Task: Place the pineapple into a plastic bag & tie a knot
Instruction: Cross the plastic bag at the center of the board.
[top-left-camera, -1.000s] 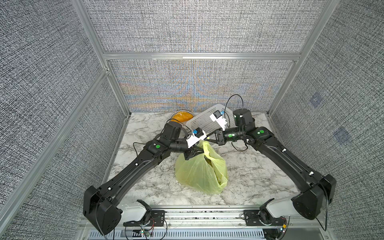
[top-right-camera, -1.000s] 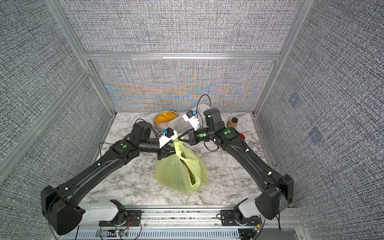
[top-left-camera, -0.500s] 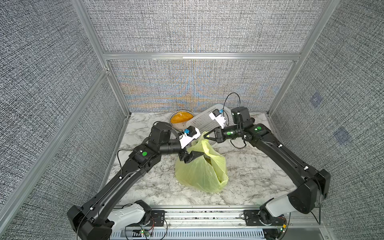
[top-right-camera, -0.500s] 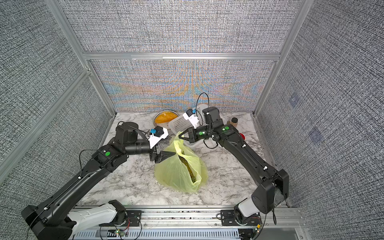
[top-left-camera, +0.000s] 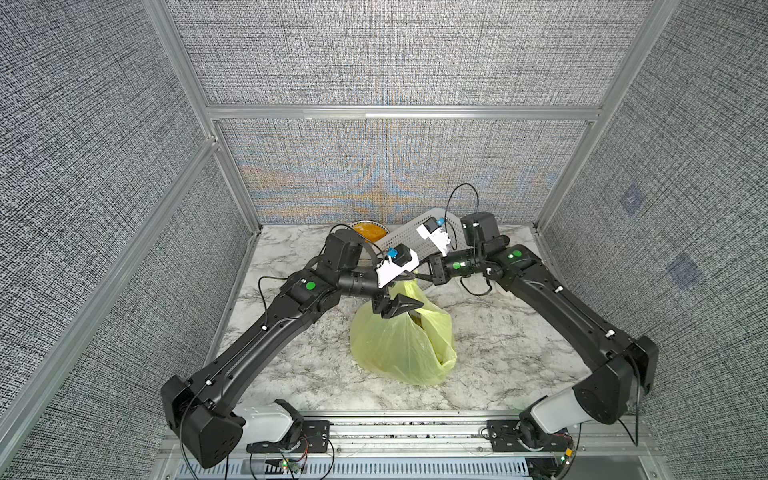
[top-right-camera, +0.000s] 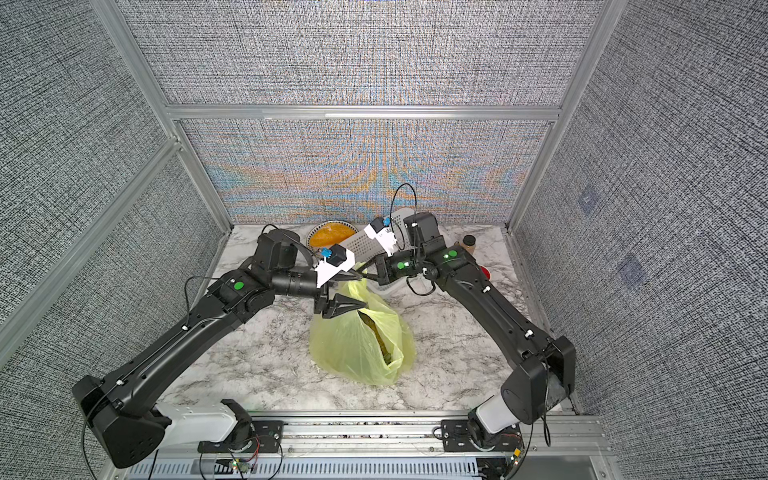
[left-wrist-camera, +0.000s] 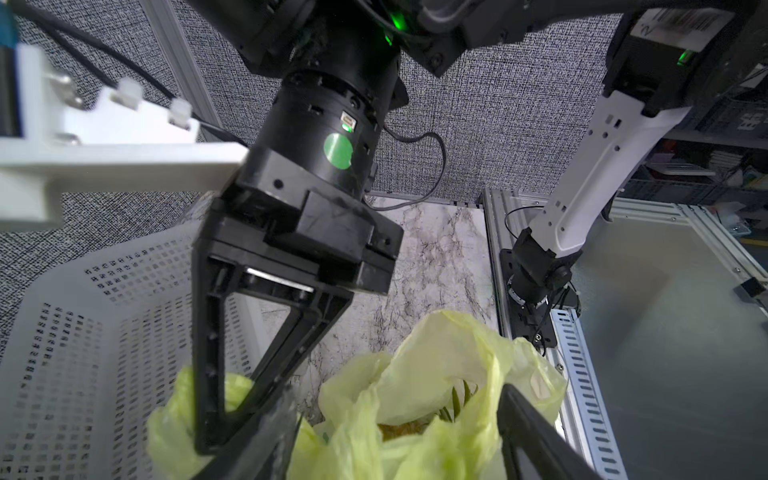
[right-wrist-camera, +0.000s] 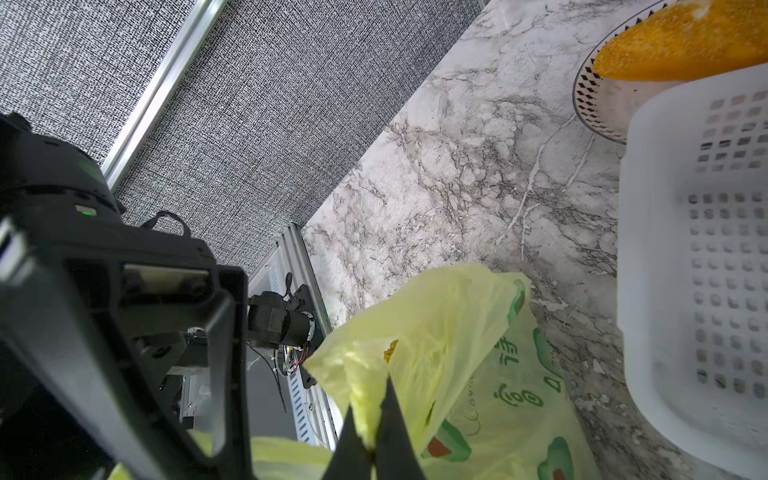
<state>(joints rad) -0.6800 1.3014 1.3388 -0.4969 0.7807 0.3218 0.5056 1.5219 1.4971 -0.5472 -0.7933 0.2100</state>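
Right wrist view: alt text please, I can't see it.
The right gripper is pinched shut on an edge of the yellow-green plastic bag. The open left gripper is beside it; a white basket and a plate sit beyond on the table.

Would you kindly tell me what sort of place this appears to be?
Probably a robotics lab test cell: grey woven fabric panels in an aluminium frame, black robot arms, left and right, bolted to a front metal rail, and a marble-patterned tabletop.

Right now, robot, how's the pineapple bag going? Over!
Left gripper open at the mouth of the thin yellow-green plastic bag. Right gripper shut on the bag's top. Pineapple inside, not tied yet. White perforated plastic basket close behind.
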